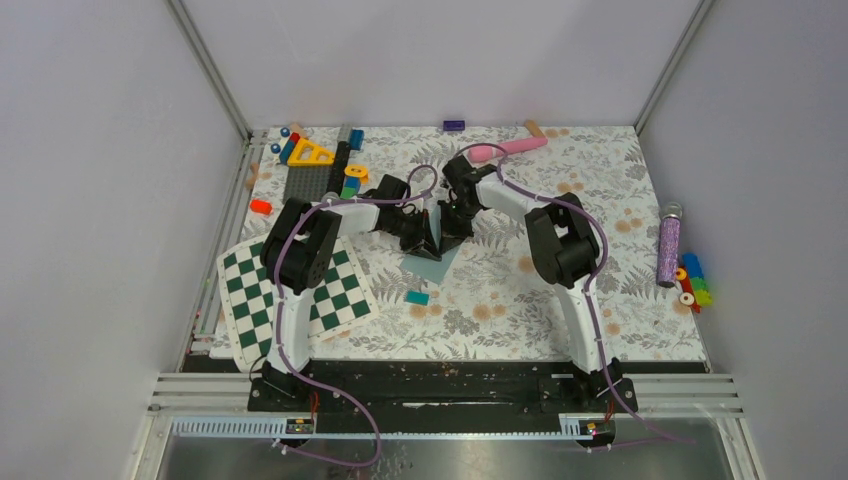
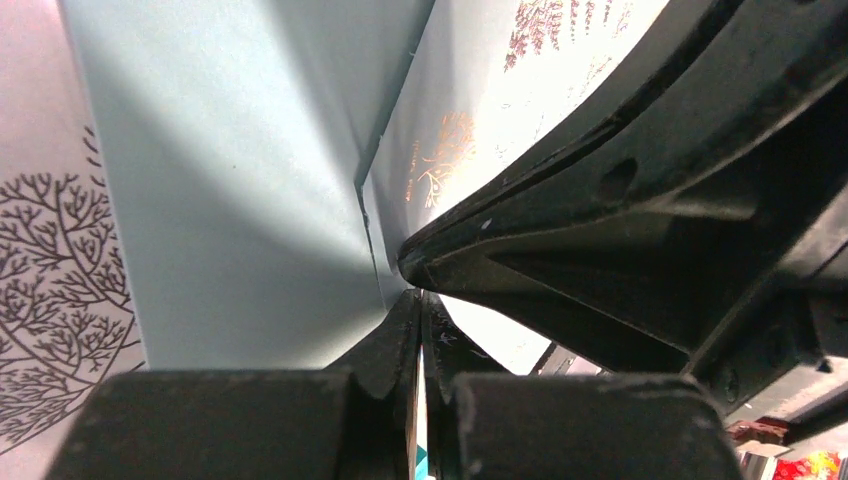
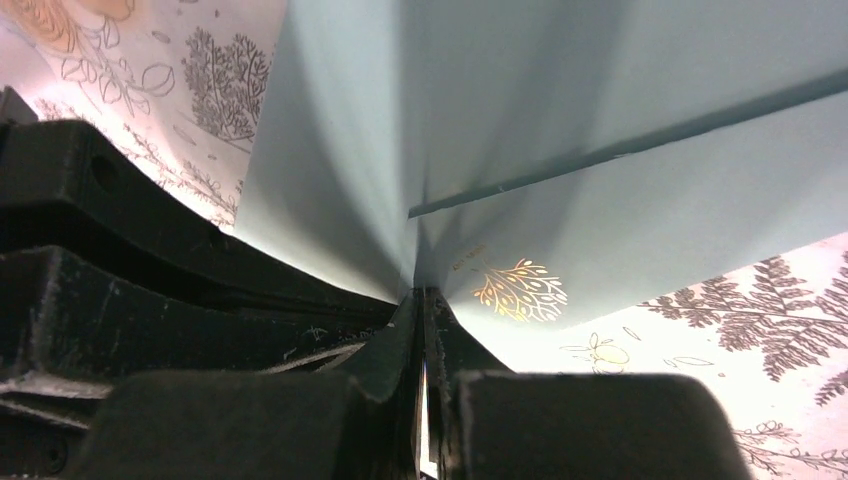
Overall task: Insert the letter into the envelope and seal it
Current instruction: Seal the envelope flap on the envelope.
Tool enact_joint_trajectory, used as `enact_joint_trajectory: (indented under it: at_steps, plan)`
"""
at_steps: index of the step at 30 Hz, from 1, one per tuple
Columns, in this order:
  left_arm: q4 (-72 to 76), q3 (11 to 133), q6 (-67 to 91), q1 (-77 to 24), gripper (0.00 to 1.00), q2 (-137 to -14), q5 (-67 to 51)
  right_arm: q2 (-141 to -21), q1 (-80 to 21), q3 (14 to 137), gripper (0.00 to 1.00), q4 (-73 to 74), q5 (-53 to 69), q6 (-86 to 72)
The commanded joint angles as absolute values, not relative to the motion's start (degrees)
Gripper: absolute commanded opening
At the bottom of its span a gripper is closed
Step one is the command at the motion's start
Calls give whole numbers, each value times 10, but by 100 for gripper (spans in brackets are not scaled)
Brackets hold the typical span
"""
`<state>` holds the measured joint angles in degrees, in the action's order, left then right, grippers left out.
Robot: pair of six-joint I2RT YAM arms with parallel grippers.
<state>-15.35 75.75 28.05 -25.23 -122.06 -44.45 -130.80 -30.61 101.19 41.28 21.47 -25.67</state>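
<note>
While both arms meet at the middle of the top view, the envelope (image 1: 437, 266) lies flat on the floral tabletop (image 1: 540, 300) directly under them. Only its pale teal lower part, pointing toward the bottom of the frame, and a strip between the grippers show. The left fingers (image 1: 419, 240) and the right fingers (image 1: 449, 226) come down on it from opposite sides, tip almost against tip.

In each wrist view that arm's own fingers are pressed together with the paper running down to the gap between them, and the tips seem to be pinching the envelope. The left wrist view shows a raised paper edge, seemingly the flap's, running from the upper middle of the frame down to the fingertips. In the right wrist view the same kind of edge runs from the tips toward the upper right.

The letter is not visible in any view. It may already be inside, though that cannot be confirmed.

The envelope's long axis is hard to read because the arms cover most of it. Neither arm is clearly nearer, since both are in contact at almost the same spot. The sealing step seems under way, and the coming move probably turns on pressing along that flap edge, away from the shared contact point.
</note>
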Motion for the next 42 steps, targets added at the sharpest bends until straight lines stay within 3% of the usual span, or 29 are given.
enact_joint_trajectory:
  at_steps: [1, 10, 26, 42]
  plan:
    - [-156, 766, 258, -250, 0, -1234, -384, -1321, -311, 1050, 0, 446, 142, -293]
    - [-157, 766, 257, -250, 0, -1235, -386, -1340, -310, 1098, 0, 470, 55, -293]
    - [-158, 766, 256, -250, 0, -1234, -385, -1315, -331, 1056, 0, 461, 160, -350]
    - [-198, 759, 229, -252, 0, -1232, -385, -1326, -332, 1107, 0, 498, -18, -341]
